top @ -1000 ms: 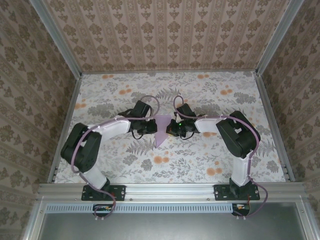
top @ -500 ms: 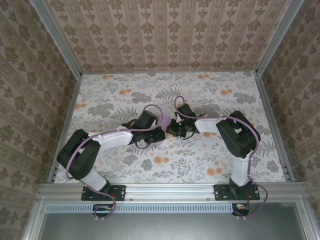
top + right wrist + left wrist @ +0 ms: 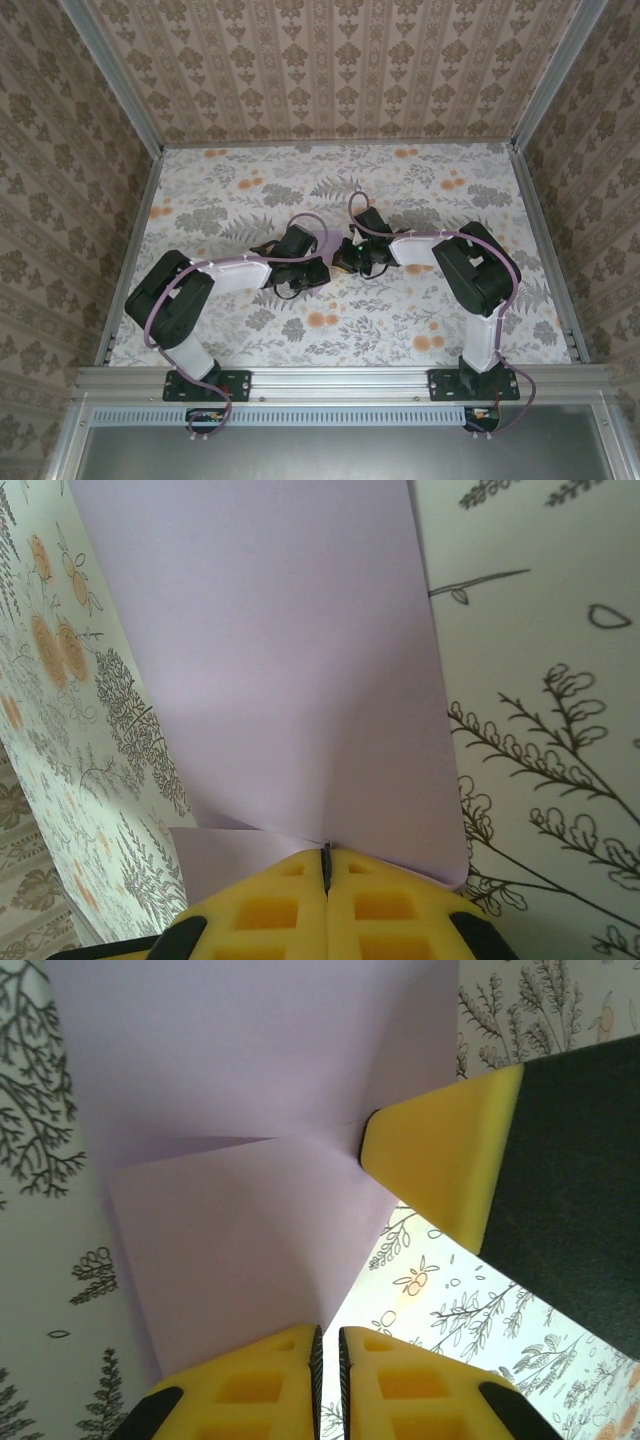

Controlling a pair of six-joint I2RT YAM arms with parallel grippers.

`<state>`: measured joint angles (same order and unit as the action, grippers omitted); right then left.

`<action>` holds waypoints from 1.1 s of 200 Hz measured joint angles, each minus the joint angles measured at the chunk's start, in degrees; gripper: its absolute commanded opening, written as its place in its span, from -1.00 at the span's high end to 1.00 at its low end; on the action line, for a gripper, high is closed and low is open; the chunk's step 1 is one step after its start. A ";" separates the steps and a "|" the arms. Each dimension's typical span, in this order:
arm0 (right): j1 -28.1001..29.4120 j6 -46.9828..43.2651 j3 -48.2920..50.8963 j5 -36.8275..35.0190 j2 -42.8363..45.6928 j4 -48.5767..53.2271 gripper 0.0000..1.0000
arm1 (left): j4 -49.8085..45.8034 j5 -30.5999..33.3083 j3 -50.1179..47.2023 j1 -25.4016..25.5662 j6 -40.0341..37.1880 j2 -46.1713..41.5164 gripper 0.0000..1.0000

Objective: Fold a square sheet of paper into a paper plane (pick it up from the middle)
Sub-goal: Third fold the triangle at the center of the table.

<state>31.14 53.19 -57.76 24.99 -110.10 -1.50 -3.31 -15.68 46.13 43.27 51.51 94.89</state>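
Right gripper (image 3: 326, 854): clenched on the square sheet of paper (image 3: 300, 660).
Left gripper (image 3: 328, 1334): nearly closed at the paper's edge; hold unclear.

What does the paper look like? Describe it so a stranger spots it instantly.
On the floral-patterned table, look at the middle, where two yellow-tipped grippers meet. The right gripper pinches the square sheet of paper: plain lilac, creased, unpatterned against the printed leaves and flowers.
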 measured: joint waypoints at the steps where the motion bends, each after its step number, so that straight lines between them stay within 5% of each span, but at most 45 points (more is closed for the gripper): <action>1: 0.00 0.00 0.00 0.00 0.00 0.00 0.96 | -0.02 0.04 0.00 -0.02 0.00 0.00 0.69; 220: 0.00 0.83 0.07 0.00 0.00 -0.02 0.96 | -0.50 1.60 -1.51 2.47 1.49 -3.26 0.72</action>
<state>31.14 54.02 -57.69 24.99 -110.10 -1.52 -3.81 -14.09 44.62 45.74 52.99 91.64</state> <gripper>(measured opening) 0.057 0.143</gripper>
